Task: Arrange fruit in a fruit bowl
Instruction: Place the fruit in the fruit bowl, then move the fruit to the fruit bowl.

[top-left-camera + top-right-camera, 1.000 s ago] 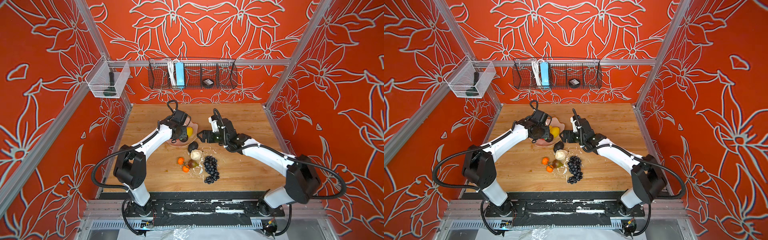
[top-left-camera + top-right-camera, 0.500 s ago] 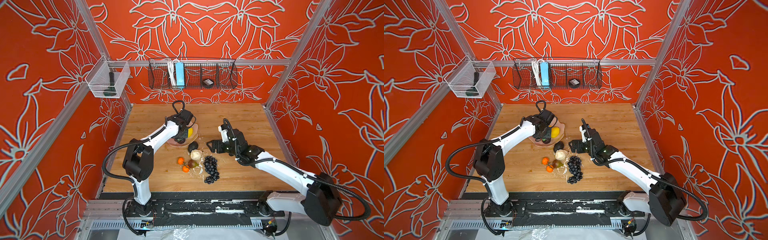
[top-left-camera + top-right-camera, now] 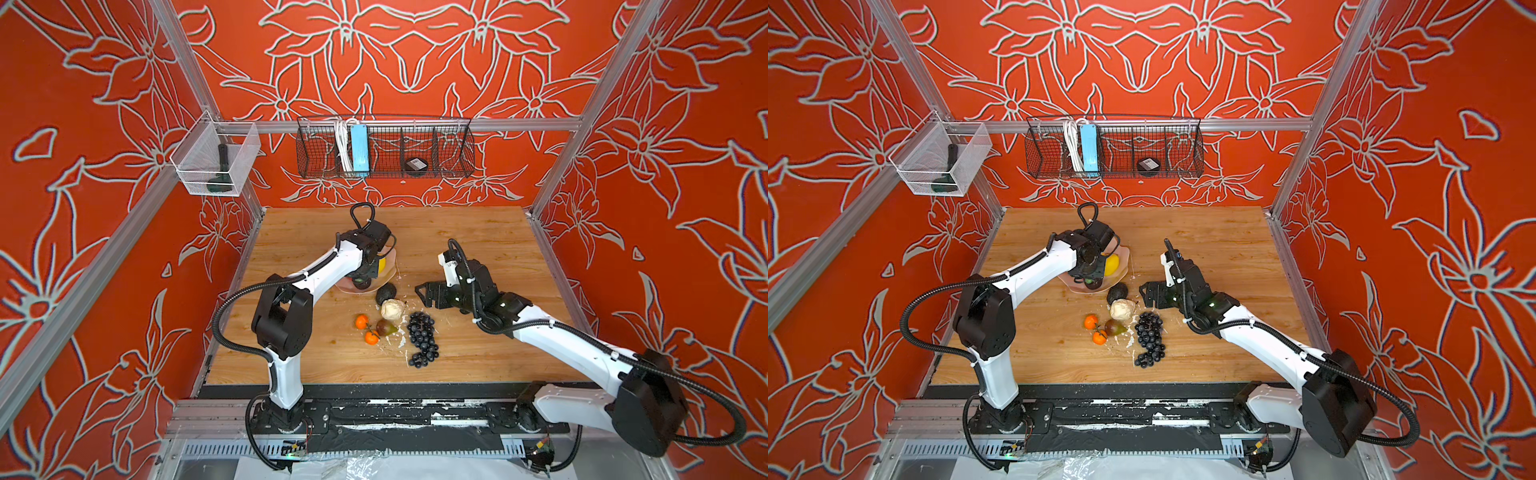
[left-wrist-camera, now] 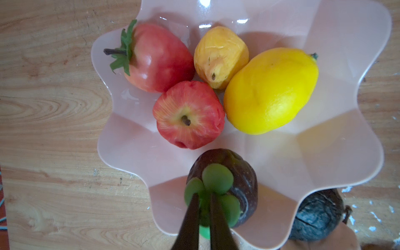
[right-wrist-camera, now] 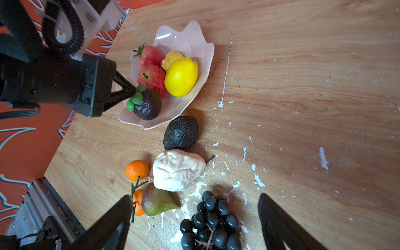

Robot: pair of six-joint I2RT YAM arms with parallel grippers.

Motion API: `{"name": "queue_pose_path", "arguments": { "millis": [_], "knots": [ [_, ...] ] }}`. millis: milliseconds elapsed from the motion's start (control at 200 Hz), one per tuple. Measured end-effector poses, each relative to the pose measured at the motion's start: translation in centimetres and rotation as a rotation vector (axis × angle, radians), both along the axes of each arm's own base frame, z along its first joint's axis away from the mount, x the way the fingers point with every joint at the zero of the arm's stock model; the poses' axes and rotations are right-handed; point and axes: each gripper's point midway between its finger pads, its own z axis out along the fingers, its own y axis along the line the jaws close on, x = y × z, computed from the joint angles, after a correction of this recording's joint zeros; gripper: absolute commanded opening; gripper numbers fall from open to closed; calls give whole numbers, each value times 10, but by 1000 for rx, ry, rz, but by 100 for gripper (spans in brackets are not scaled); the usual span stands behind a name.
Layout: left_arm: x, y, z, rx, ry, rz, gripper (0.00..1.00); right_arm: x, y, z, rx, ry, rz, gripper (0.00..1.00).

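Observation:
The pale pink fruit bowl [image 4: 346, 65] holds a red strawberry [image 4: 160, 58], a red apple [image 4: 188, 114], a lemon [image 4: 270, 93] and a small yellow fruit [image 4: 220, 56]. My left gripper [image 4: 204, 194] is shut on the green stem of a dark purple fruit [image 4: 244, 173] that rests just inside the bowl's rim. Over the grape bunch [image 5: 214, 220] my right gripper [image 5: 194, 195] stands wide open, holding nothing. On the table outside the bowl lie an avocado [image 5: 181, 133], a cream lumpy piece [image 5: 177, 171], two small oranges [image 5: 137, 170] and a brown-green pear [image 5: 157, 202].
A wire basket [image 3: 384, 149] and a clear bin [image 3: 216, 160] hang on the back frame, above the table. White flecks of paint mark the wooden tabletop [image 3: 478, 232] near the loose fruit. In both top views the two arms reach in from the front rail.
My right gripper has drawn back from beside the bowl toward the grape bunch, staying open. The left arm has swung its elbow inward, with its gripper still over the bowl.

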Motion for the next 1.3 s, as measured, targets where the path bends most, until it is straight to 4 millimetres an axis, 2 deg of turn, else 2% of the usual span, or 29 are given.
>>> {"name": "queue_pose_path", "arguments": {
  "millis": [180,566,686,766,861,996,1046,1086,1161,1296],
  "knots": [
    [1,-1,1,3,-1,-4,21,-2,-2,-1,-4,4,0,92],
    [1,-1,0,0,-1,0,24,-3,-2,0,-2,0,0,92],
    [-2,-2,1,-31,-23,17,33,-4,-3,-2,-5,10,1,91],
    [-18,1,6,-79,-48,31,38,-5,0,-8,-5,34,2,90],
    [-42,7,25,-169,-124,49,44,-10,6,-20,-17,76,7,89],
    [-73,19,58,-307,-289,71,55,-27,29,-35,-61,128,53,91],
    [-84,24,64,-344,-345,75,64,-32,40,-38,-78,136,70,93],
    [-92,28,65,-365,-376,77,69,-34,48,-40,-90,138,79,95],
    [-107,35,59,-398,-417,81,73,-36,62,-44,-113,141,90,97],
    [-132,46,50,-440,-476,72,76,-30,71,-62,-177,159,74,98]
  ]
}}
